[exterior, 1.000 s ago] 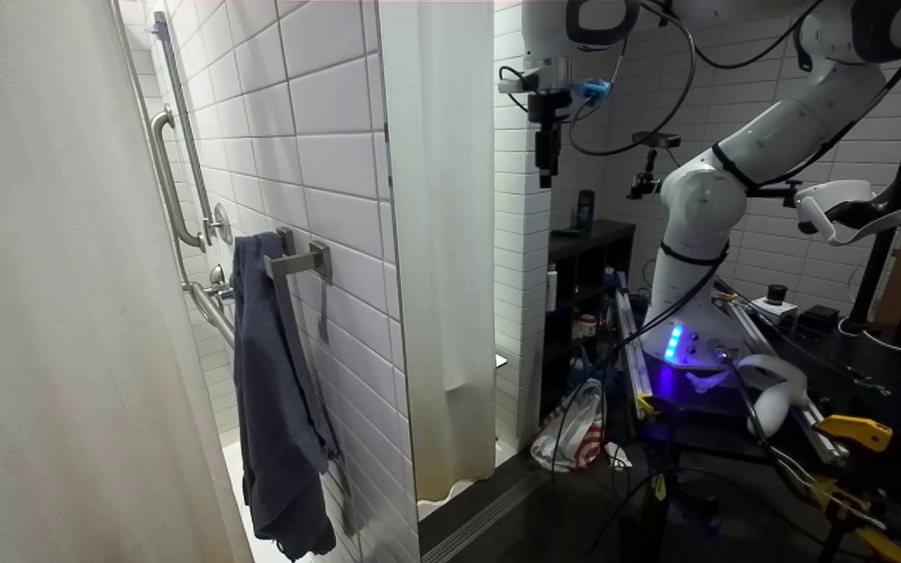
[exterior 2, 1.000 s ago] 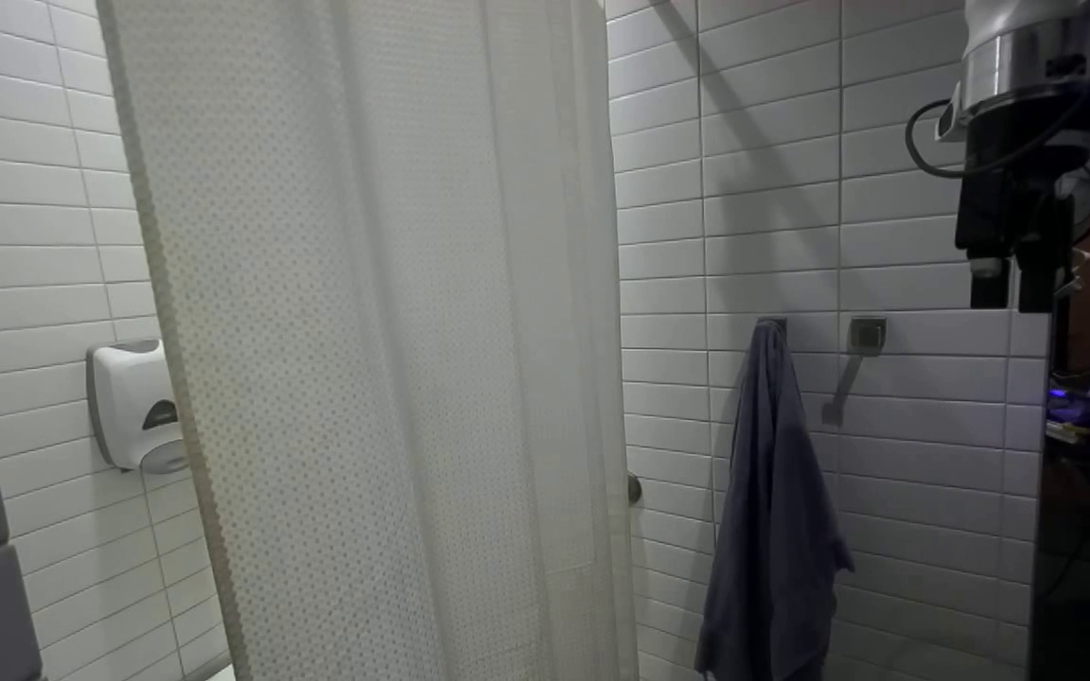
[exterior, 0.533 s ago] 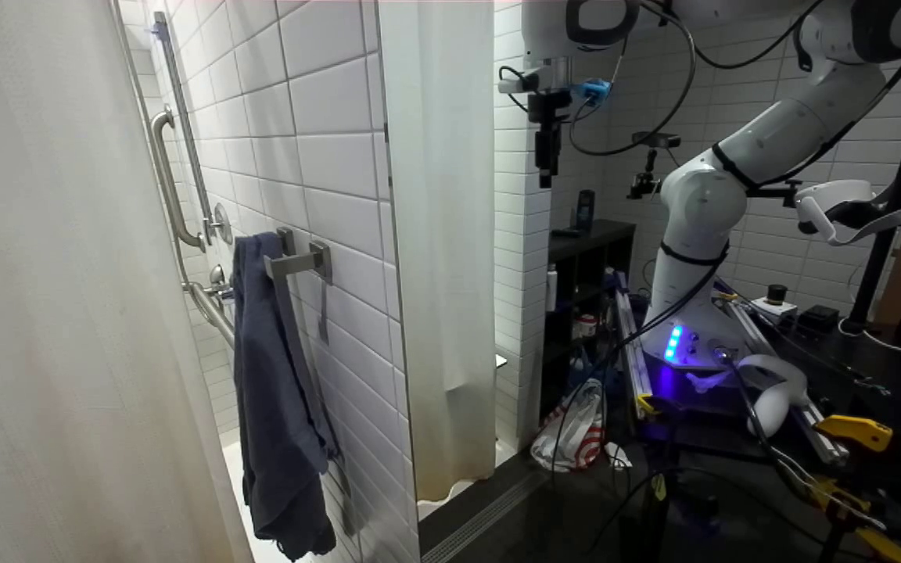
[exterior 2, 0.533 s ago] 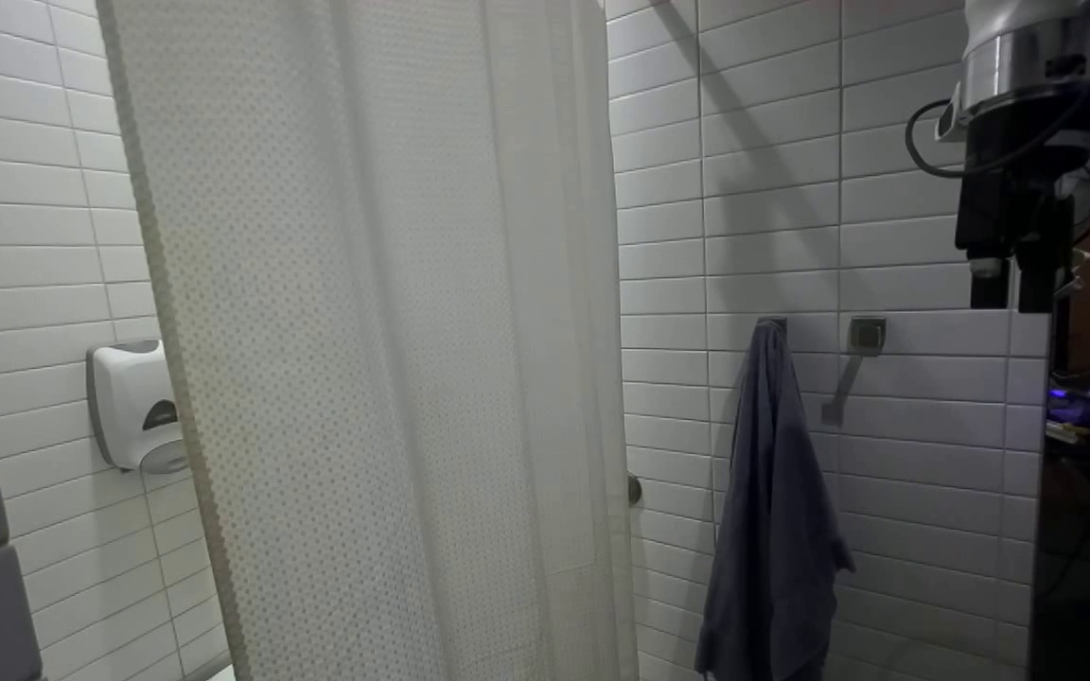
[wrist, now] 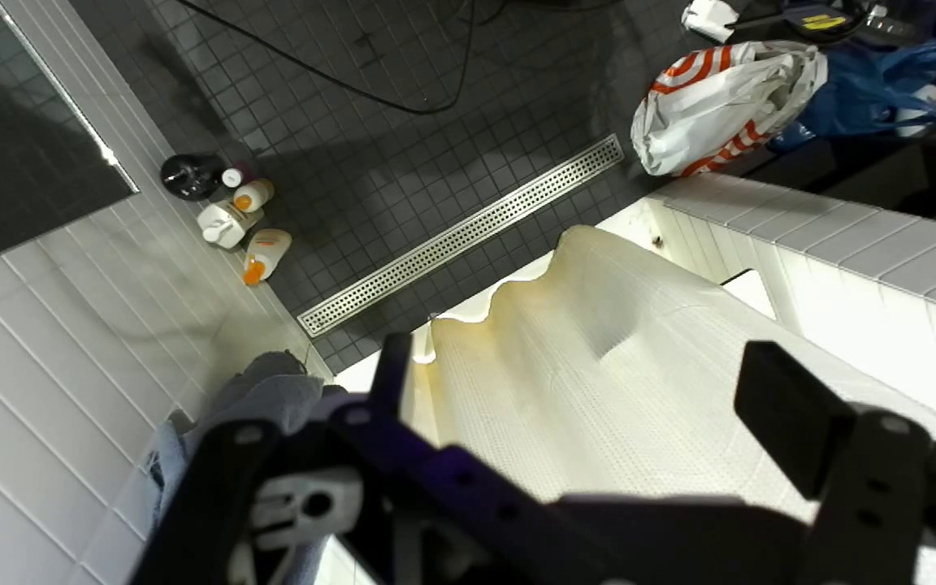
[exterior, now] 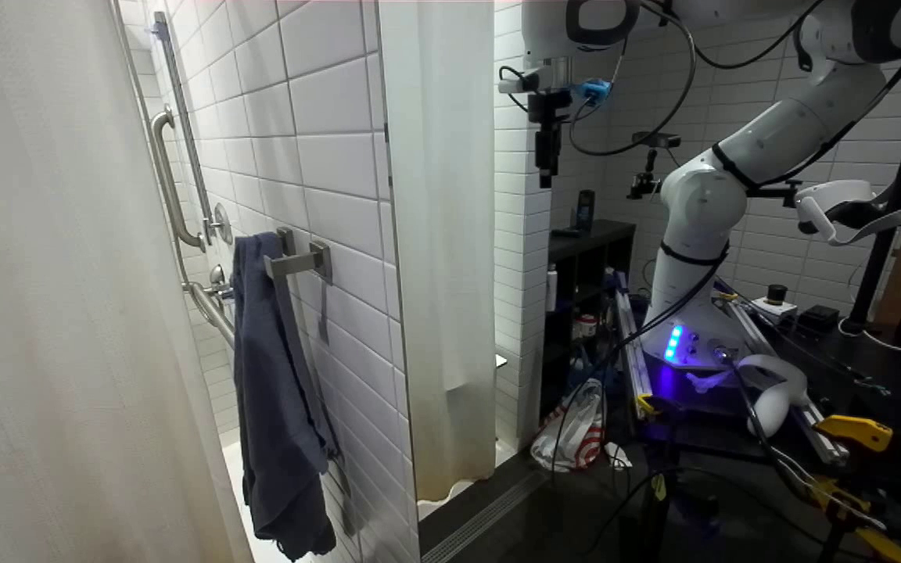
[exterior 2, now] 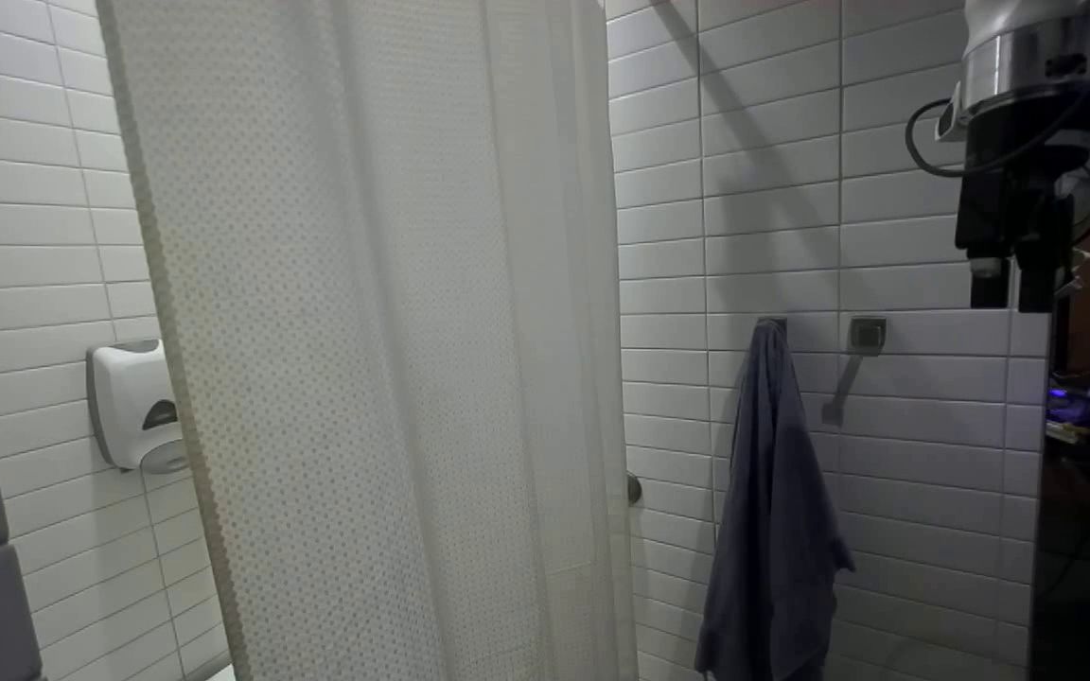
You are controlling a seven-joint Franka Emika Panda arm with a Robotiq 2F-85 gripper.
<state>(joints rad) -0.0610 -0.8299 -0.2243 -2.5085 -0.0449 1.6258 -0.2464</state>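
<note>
Bluish-grey towel (exterior: pixel 274 407) hangs from a wall hook (exterior: pixel 286 240) in an exterior view, gripper (exterior: pixel 547 173) apart from it. In an exterior view, patterned curtain (exterior 2: pixel 365 340) left of towel. Wrist view: jaws spread, released, brown-hemmed curtain (wrist: pixel 582 366) behind.

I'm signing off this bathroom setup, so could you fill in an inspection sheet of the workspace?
Surface: dark tiled floor with a metal drain grate.
Things at hand: blue-gray towel and shower curtain, both hanging untouched.
Clutter: bottles and a white-and-red plastic bag on the floor.
Claw: open, holding nothing.
Cables: black cable over the floor; looped cable beside the claw's mount.
Surroundings: white tiled wall, wall dispenser.
</note>
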